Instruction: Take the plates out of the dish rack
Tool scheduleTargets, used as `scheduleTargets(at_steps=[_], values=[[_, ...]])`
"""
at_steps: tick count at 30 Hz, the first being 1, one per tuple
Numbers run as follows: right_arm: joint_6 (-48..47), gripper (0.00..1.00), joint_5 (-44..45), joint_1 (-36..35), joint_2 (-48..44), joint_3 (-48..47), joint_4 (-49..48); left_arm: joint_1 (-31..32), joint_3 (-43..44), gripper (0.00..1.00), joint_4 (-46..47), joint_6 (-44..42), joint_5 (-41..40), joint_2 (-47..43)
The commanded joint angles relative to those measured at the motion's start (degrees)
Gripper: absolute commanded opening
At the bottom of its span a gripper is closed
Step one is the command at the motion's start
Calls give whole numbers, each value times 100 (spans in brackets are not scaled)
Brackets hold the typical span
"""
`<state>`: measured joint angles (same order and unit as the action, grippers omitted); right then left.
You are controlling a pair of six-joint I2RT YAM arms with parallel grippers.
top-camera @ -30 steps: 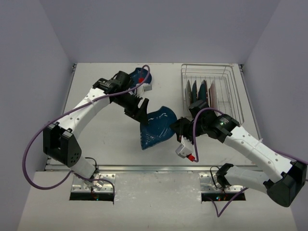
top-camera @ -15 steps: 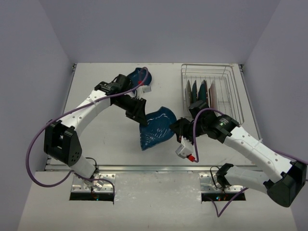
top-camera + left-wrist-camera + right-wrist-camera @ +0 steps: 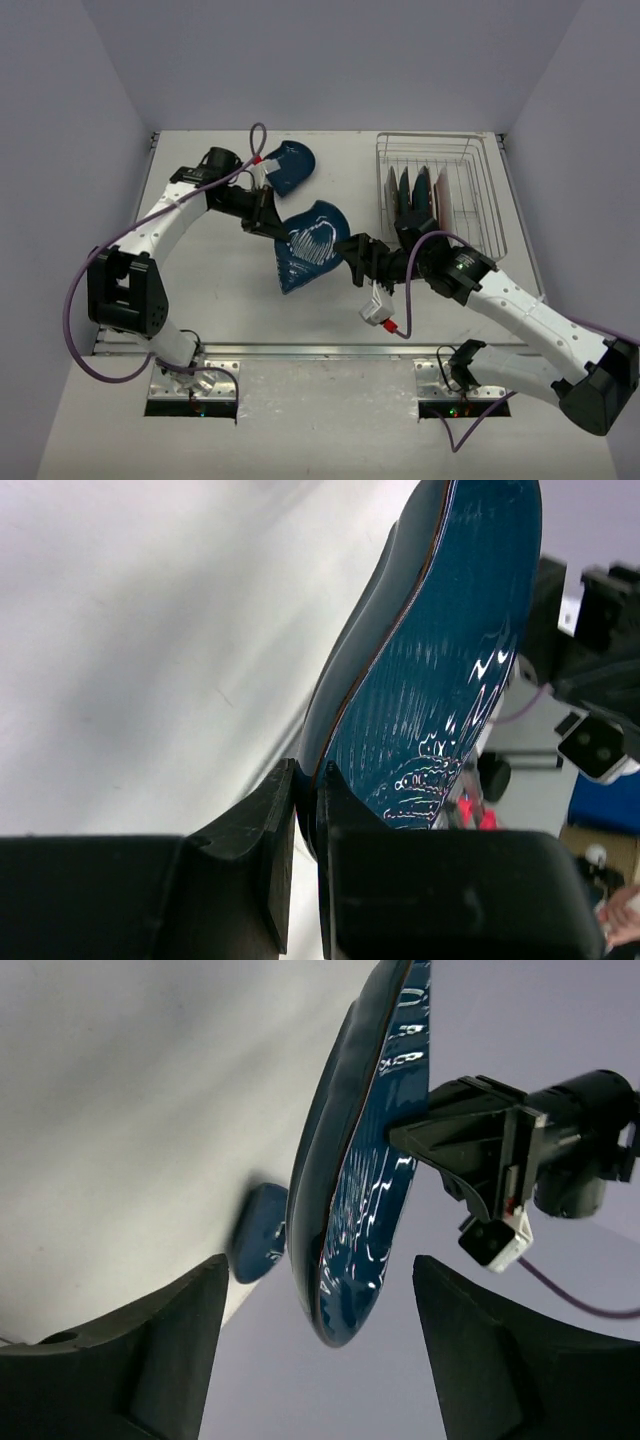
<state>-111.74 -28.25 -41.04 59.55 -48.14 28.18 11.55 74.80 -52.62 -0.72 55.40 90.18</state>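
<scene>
A dark blue leaf-shaped dish [image 3: 308, 245] hangs tilted above the table's middle. My left gripper [image 3: 271, 217] is shut on its upper left rim; in the left wrist view the fingers [image 3: 270, 820] pinch the dish [image 3: 440, 660] edge. My right gripper [image 3: 349, 263] stands open at the dish's right edge; in the right wrist view the dish [image 3: 360, 1160] sits between spread fingers [image 3: 190, 1330] without touching them. Several plates [image 3: 415, 190] stand upright in the dish rack [image 3: 430, 137] at the back right.
A second dark blue dish [image 3: 290, 165] lies flat on the table behind the left arm, also seen as a blue dish [image 3: 258, 1232] in the right wrist view. The right arm's cable [image 3: 400, 300] loops near the front edge.
My left gripper has closed on the leaf dish's rim and my right gripper has opened and let go. The dish has shifted left and toward the back.
</scene>
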Motion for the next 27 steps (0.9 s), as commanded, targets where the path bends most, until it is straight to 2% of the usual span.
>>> scheduleTargets(at_steps=[1, 3, 5, 9, 14, 20, 27], values=[[-288, 79, -20, -10, -165, 165, -966, -442, 245, 0, 761, 445, 712, -87], [-117, 94, 219, -10, -171, 246, -1200, -580, 384, 0, 1098, 792, 712, -14], [251, 99, 551, -16, -175, 292, -1372, -742, 648, 0, 1351, 982, 460, 133], [1401, 99, 1412, -10, -204, 208, -1335, -1260, 1680, 0, 1564, 1271, -578, 849], [3104, 99, 2474, -17, -233, -75, -988, -1663, 2833, 0, 1985, 1819, -1345, 1933], [5507, 99, 3616, -1, -341, -383, -347, -1659, 3496, 0, 2804, 2413, -1602, 2861], [7038, 99, 4241, 60, -356, -628, 215, -1500, 4267, 0, 3195, 2696, -1617, 3772]])
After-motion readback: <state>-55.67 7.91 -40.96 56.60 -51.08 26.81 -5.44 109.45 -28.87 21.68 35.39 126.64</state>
